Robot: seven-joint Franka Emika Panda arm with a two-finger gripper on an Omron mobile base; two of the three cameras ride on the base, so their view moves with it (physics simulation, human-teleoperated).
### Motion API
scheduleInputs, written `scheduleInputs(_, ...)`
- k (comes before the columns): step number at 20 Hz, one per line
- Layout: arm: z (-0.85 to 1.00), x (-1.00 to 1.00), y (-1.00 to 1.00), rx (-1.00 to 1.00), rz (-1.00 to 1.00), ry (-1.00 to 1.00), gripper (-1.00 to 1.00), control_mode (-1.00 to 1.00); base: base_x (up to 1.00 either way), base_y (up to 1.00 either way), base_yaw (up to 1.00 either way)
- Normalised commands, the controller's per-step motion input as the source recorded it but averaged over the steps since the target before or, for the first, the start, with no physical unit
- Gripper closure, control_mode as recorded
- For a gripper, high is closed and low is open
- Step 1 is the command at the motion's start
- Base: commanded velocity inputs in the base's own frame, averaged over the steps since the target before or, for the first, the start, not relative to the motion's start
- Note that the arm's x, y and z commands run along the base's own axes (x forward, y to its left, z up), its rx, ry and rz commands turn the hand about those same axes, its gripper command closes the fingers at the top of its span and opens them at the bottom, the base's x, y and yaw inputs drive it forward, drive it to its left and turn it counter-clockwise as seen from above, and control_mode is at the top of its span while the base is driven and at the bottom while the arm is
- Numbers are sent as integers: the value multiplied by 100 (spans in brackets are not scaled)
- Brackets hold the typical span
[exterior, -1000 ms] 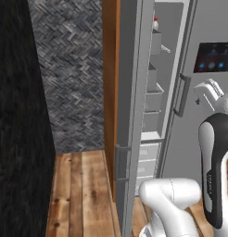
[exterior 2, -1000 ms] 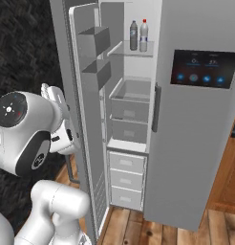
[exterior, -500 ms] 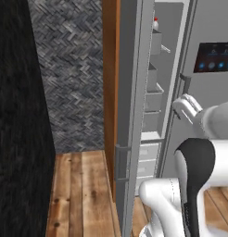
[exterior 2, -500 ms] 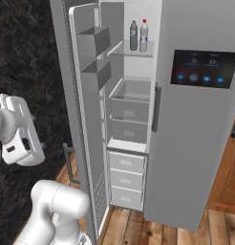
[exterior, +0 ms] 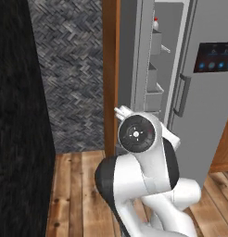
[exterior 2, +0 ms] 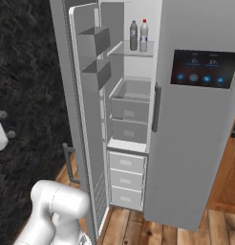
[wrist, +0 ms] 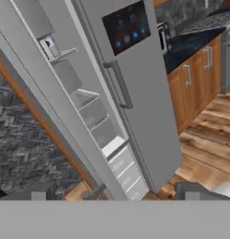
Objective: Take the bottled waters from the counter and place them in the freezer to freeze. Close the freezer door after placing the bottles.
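The gripper (wrist: pixel 115 196) hangs well above the floor with its jaws wide apart, holding nothing. Beyond it the freezer door (exterior 2: pixel 86 119) stands swung open to the left. Inside the freezer (exterior 2: pixel 131 103), on the top shelf (exterior 2: pixel 124 50) at the far back, the 2 bottled waters (exterior 2: pixel 138 35) stand upright side by side.

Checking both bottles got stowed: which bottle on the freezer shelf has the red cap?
The white bottle, right of the two in the right base view; the clear greyish bottle beside it has a pale cap.
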Motion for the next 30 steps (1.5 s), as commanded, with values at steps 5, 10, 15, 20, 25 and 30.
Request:
scheduleInputs(5, 0, 54, 17, -17, -25, 0, -100, -100, 0, 0, 0)
scheduleInputs(10, -2, 91, 0, -2, -27, 5, -100, -100, 0, 0, 0)
scheduleInputs(15, -4, 84, 0, -2, -27, 4, -100, -100, 0, 0, 0)
scheduleInputs(20, 0, 68, 0, -2, -22, 1, -100, -100, 0, 0, 0)
scheduleInputs(25, -6, 74, 0, -5, -21, 3, -100, -100, 0, 0, 0)
scheduleInputs(30, -14, 66, -6, -9, -15, 0, -100, -100, 0, 0, 0)
